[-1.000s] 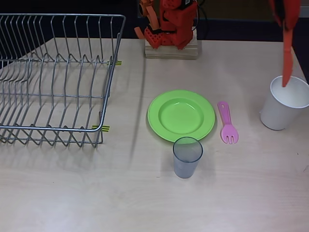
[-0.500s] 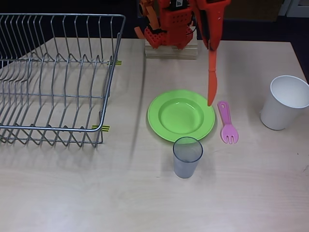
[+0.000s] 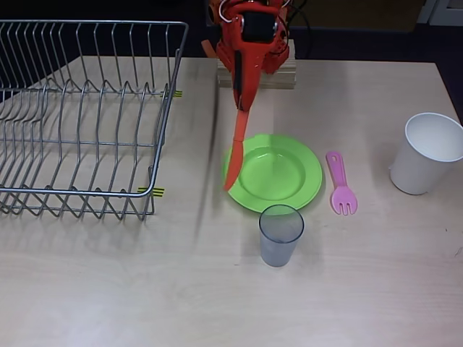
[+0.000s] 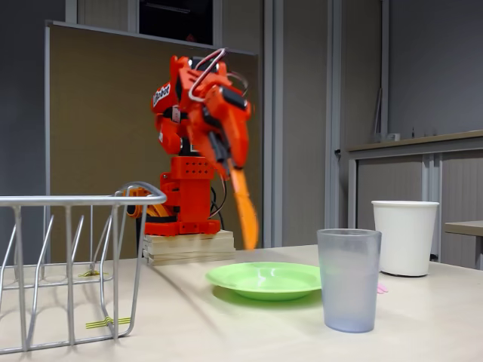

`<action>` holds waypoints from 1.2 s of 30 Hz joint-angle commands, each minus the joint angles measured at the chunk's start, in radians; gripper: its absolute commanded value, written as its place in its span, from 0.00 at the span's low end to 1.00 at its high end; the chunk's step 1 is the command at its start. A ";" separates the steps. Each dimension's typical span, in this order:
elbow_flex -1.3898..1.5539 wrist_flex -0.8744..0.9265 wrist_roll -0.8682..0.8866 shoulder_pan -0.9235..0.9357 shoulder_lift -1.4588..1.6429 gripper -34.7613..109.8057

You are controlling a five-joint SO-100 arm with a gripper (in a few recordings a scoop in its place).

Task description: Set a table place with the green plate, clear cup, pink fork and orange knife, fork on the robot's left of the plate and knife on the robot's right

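Along the left edge of the pale wooden worktop (image 3: 108,289), in the overhead view, stands an open wire dish rack of silver metal (image 3: 79,116), reaching back to the far left corner. To its right, at the middle of the far edge, the orange-red robot arm (image 3: 249,36) rises from a small block of stacked wood (image 3: 257,76). Its hand (image 3: 240,94) is clenched on the handle of the slim orange-red plastic knife (image 3: 235,155), which hangs blade downward in the air; in the overhead view the blade tip falls over the left rim of the round lime-green plastic plate (image 3: 272,173). In the fixed view the knife (image 4: 243,204) is blurred and its tip sits above the plate (image 4: 264,279), clear of the worktop.

The plate lies flat near the middle of the worktop. Just in front of it, toward the near edge, the small translucent grey plastic tumbler (image 3: 280,235) stands upright, close to the plate's rim; whether they touch cannot be told. Just beside the plate on its right lies the small pink plastic fork (image 3: 340,184), flat on the worktop, tines pointing toward the near edge and the handle with its hole toward the far edge. Well apart from it, against the right edge, a larger opaque white cup (image 3: 427,153) stands upright.
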 commanded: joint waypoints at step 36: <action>0.288 -0.472 0.486 0.130 -0.179 0.24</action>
